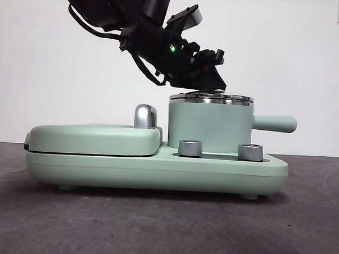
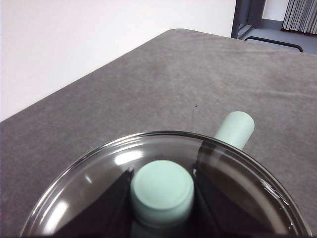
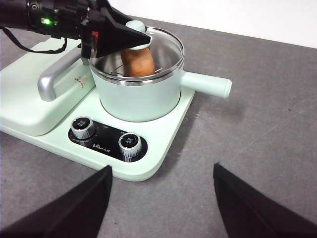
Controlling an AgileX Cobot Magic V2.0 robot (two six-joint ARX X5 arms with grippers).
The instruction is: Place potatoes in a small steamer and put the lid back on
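A: Describe the materials.

B: The small steamer is a smooth mint-green cylinder with a steel rim and a straight side handle. The lid is clear glass, steel-edged.

A: End effectors?

B: The left gripper clamps the lid's rounded green knob between both jaws; the lid sits on the pot rim, apparently seated. The wrinkled orange-brown potato lies inside, below the gripper. The right gripper hangs wide apart, holding nothing, near the base.

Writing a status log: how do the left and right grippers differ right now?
The left gripper is shut on the lid's knob, holding the lid on the small steamer; the right gripper is open, holds nothing and waits back from the cooker base. Both have black jaws.
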